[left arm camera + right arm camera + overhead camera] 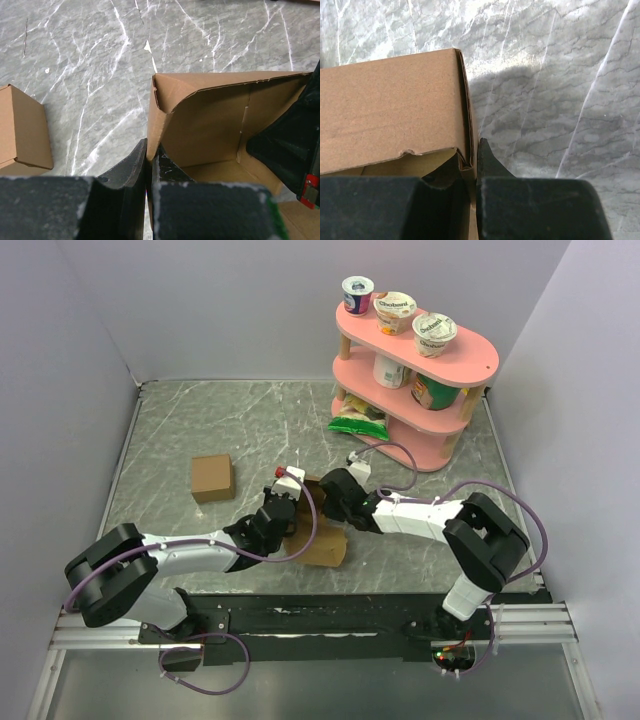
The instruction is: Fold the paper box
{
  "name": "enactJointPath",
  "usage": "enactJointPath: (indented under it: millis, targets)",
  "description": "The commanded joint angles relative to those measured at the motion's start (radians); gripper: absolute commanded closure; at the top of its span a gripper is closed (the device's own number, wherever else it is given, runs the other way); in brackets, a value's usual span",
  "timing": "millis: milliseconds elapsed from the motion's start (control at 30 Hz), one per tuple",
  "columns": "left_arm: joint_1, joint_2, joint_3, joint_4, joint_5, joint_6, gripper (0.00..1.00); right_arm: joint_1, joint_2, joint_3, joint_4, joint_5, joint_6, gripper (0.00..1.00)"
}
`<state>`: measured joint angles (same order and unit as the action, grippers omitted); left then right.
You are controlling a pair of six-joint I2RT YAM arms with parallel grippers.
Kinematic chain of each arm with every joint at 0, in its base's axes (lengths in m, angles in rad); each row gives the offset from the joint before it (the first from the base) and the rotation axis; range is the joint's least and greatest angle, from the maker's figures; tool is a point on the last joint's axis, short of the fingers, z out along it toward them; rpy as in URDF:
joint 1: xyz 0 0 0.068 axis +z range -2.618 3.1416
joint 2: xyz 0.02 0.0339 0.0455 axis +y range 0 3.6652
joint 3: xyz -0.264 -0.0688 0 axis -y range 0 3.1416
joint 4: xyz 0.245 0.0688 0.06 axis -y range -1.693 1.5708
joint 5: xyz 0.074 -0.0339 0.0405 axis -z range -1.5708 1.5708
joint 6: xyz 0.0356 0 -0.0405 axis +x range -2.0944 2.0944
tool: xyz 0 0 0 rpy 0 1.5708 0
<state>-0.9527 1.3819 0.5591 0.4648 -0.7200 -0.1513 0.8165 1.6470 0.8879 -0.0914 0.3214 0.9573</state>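
Note:
The paper box point(322, 540) is a half-formed brown carton at the table's near middle, one flap lying flat toward me. My left gripper point(282, 512) meets it from the left, my right gripper point(335, 502) from the right. The left wrist view looks into the open carton point(215, 125), where my left gripper point(149, 155) is shut on its left wall, one finger inside and one outside. In the right wrist view my right gripper point(470, 152) is shut on the box's point(390, 110) right wall at a corner seam.
A small closed brown cardboard cube point(212, 478) sits left of the arms, also at the left edge of the left wrist view as the cube point(20, 127). A pink three-tier shelf point(425, 390) with yogurt cups, cans and a green bag stands at the back right.

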Motion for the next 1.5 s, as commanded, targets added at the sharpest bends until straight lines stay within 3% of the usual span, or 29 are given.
enactJointPath:
  millis: [0,167,267,367,467,667,767,1000,1133,1333,1467]
  targets:
    - [0.008,-0.073,-0.001,0.072,-0.114,0.015,0.98,-0.085,0.007,-0.047,-0.186,0.194,0.024,1.0]
    - [0.006,-0.073,-0.001,0.077,-0.072,0.015,0.98,-0.083,-0.004,-0.041,-0.13,0.165,-0.032,1.0]
    - [0.006,-0.041,0.024,0.055,-0.027,0.012,0.98,-0.077,-0.044,-0.046,-0.088,0.151,-0.089,0.89]
    - [0.017,0.011,0.054,0.026,0.007,0.013,0.98,-0.056,-0.102,-0.049,-0.087,0.166,-0.14,0.66]
    - [0.043,0.054,0.079,-0.006,0.048,-0.01,0.98,-0.028,-0.176,-0.07,-0.079,0.179,-0.183,0.5]
    - [0.083,0.054,0.062,0.017,0.094,-0.019,0.98,0.048,-0.32,-0.116,-0.096,0.159,-0.25,0.25]
    - [0.097,0.068,0.065,0.014,0.128,-0.005,0.98,0.07,-0.398,-0.162,-0.07,0.093,-0.313,0.19]
    - [0.115,0.062,0.071,0.015,0.368,0.082,0.94,0.05,-0.578,-0.193,-0.113,-0.007,-0.38,0.11]
    - [0.134,0.088,0.122,-0.09,0.632,0.14,0.93,-0.078,-0.582,-0.12,-0.143,-0.175,-0.552,0.13]
    - [0.137,0.147,0.209,-0.263,0.741,0.167,0.94,-0.135,-0.53,-0.024,-0.203,-0.315,-0.753,0.18]
    - [0.137,0.195,0.266,-0.339,0.795,0.162,0.93,-0.134,-0.495,-0.015,-0.189,-0.351,-0.769,0.22]
